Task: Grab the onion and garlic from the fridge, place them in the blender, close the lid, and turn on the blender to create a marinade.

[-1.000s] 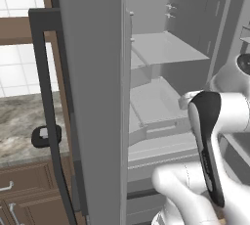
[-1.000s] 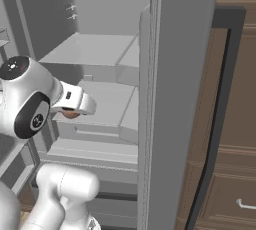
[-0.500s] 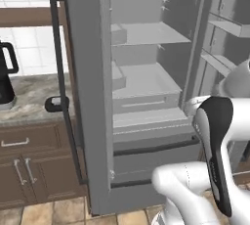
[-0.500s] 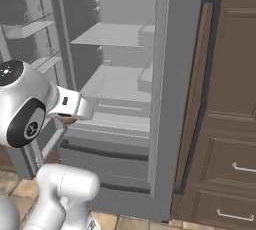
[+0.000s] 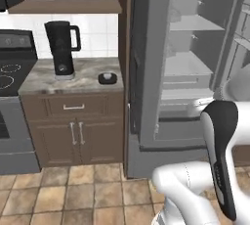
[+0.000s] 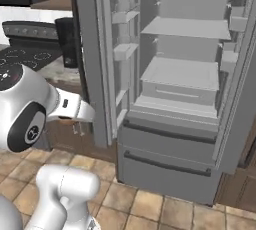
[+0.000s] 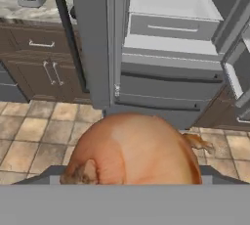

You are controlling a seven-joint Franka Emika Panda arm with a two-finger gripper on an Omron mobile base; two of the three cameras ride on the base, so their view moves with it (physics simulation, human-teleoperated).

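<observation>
In the hand view the round orange-brown onion (image 7: 133,153) sits large and close between the jaws of my gripper (image 7: 132,175), which is shut on it. From the right base view the gripper (image 6: 75,116) hangs low, left of the fridge (image 6: 185,124), with a sliver of onion (image 6: 64,120) under it. The grey fridge (image 5: 188,97) stands open, its shelves bare where I can see them. The black blender (image 5: 62,48) stands on the counter left of the fridge, with the lid (image 5: 107,78) lying flat beside it. The garlic is out of view.
The fridge's left door (image 5: 141,57) swings out toward the counter, and its black bar handle (image 7: 66,28) crosses the hand view. A stove (image 5: 10,72) adjoins the brown cabinets (image 5: 73,126). Tiled floor (image 5: 73,190) lies open in front.
Both base views have pulled back and swung left from the fridge, so the camera moved: the counter, blender and stove have come into sight. The grip on the onion is unchanged.
</observation>
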